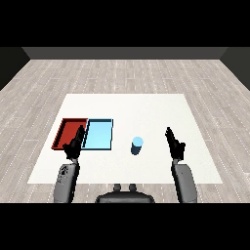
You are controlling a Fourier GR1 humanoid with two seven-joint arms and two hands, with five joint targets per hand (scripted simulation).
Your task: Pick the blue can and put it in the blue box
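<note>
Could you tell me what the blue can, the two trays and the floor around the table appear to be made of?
The small light blue cylindrical can looks smooth and matte, metal or plastic; no shine settles it. The red tray and the light blue tray look like plain, uniformly coloured plastic with thin raised rims. The grey floor looks like wood planking, with visible board seams and grain.

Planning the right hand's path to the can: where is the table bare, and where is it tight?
Bare table lies between the blue can and right hand, and between can and blue tray. It is crowded at the left hand, overlapping both trays' near edge.
</note>
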